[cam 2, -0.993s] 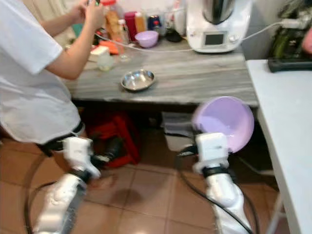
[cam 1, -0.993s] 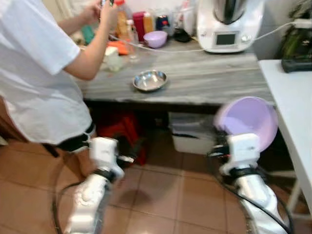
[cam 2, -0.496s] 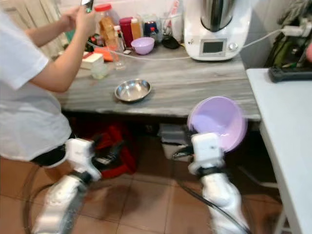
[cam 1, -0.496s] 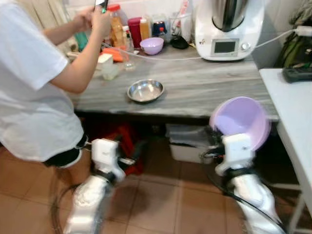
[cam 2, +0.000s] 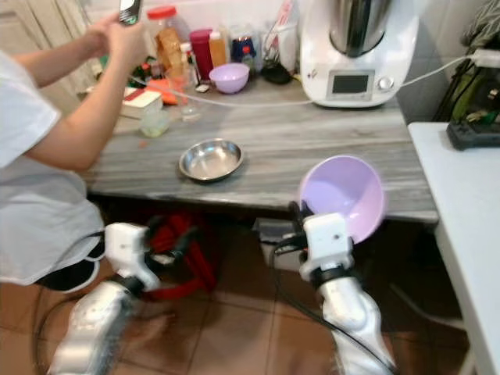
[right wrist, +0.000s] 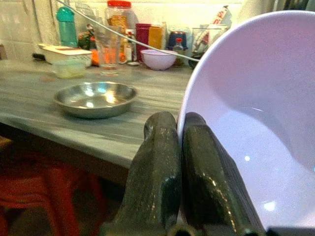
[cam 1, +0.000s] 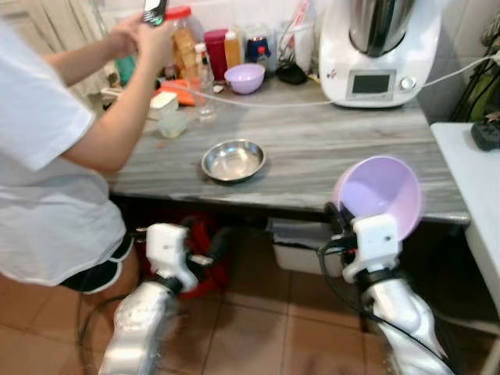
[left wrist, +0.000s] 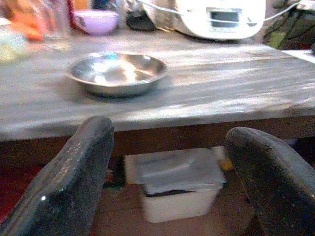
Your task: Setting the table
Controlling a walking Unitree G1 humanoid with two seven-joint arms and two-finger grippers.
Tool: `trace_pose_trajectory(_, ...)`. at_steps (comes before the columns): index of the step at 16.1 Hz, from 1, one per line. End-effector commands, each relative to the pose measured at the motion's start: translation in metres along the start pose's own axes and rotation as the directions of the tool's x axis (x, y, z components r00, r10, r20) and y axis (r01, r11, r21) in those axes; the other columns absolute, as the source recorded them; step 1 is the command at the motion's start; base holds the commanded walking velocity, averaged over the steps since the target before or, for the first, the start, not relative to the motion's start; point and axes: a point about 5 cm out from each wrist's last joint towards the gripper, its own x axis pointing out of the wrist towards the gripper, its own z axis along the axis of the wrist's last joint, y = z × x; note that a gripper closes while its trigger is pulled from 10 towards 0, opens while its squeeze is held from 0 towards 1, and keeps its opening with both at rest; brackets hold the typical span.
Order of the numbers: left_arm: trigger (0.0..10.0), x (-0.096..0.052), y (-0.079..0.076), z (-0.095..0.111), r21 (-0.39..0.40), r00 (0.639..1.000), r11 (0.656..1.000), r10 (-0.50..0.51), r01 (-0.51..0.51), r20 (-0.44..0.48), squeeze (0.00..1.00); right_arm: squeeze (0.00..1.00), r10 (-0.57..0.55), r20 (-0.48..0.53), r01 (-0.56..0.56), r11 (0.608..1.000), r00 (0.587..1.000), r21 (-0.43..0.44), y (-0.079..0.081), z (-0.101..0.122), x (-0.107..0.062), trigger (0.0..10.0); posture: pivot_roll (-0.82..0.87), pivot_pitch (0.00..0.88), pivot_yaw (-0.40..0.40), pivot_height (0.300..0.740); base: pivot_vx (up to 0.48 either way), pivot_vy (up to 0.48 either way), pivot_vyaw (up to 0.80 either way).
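Note:
My right gripper (right wrist: 178, 120) is shut on the rim of a light purple bowl (cam 1: 379, 195), which tilts up at the front edge of the grey counter (cam 1: 336, 133). A steel bowl (cam 1: 233, 160) sits on the counter to the left of it. A smaller purple bowl (cam 1: 244, 77) stands at the back among bottles. My left gripper (left wrist: 167, 142) is open and empty, in front of the counter's edge, pointing toward the steel bowl (left wrist: 117, 73).
A person in a white shirt (cam 1: 47, 180) stands at the left, holding a phone over the counter. A white kitchen machine (cam 1: 380, 47) stands at the back right. A white table (cam 1: 476, 195) is at the right, a white bin (left wrist: 174, 184) under the counter.
The view has come closer to the counter. The purple bowl in my right gripper now stands in front of the counter's edge. The person's arms are held much as before.

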Motion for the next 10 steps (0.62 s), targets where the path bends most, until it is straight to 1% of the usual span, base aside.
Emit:
trace_pose_trajectory(1,10.0,-0.0054,0.0115,0.0026,0.027,1.0,0.999,0.019,-0.019,-0.008,0.0,0.0,0.017,0.03,-0.017,1.0,0.999,0.017,0.0073,0.0062,0.0032,10.0,-0.14,0.002,0.109,0.74,0.289,0.0,0.0)
trace_pose_trajectory(10,10.0,-0.0075,0.0118,0.0009,0.031,1.0,0.999,0.016,-0.016,-0.014,0.0,0.0,0.028,0.029,-0.028,0.999,0.999,0.017,0.0098,0.0056,0.0026,10.0,-0.13,0.009,0.11,0.74,0.285,0.0,0.0)
